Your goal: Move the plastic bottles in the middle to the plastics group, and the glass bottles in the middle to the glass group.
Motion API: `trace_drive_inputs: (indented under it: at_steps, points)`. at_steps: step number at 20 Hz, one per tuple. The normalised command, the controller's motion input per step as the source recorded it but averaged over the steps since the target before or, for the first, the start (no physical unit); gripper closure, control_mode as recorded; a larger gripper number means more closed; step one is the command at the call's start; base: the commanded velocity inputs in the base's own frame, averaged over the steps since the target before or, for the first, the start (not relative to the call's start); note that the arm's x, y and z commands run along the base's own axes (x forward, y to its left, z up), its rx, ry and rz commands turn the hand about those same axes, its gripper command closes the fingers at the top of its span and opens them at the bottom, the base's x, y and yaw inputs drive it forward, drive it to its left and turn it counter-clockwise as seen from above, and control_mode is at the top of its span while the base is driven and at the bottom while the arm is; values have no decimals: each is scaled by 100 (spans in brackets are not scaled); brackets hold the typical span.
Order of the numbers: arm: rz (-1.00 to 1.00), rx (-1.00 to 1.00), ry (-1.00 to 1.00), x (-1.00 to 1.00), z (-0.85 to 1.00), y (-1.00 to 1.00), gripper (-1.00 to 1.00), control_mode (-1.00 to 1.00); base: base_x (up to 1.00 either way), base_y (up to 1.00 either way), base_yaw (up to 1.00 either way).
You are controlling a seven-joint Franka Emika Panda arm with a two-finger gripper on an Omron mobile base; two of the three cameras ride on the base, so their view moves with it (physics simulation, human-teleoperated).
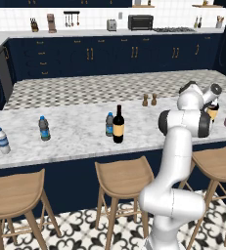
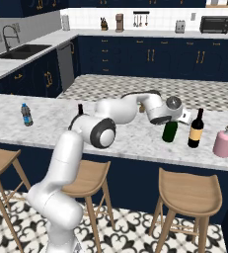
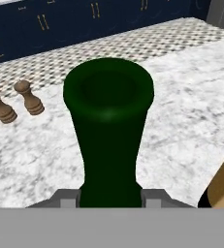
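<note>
Arm stretched right over the counter (image 2: 135, 141), gripper (image 3: 111, 196) clamped on the green bottle (image 2: 170, 131) beside the labelled wine bottle (image 2: 196, 129)

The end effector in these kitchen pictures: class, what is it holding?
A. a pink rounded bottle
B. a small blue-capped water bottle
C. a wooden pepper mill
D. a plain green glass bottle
D: in the hand view the end effector is shut on the neck of the green bottle, and the right base view shows that bottle under the hand, beside the dark wine bottle and the pink bottle.
</note>
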Motion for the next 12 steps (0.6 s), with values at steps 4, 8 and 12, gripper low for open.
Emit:
trace_drive_inputs:
  at_steps: [4,8,12]
  points:
    - [0,-4,0,2,-28,0,100,-100,0,0,0]
    - [0,-11,0,0,-4,12,100,-100,0,0,0]
    - [0,-9,0,0,0,24,100,-100,0,0,0]
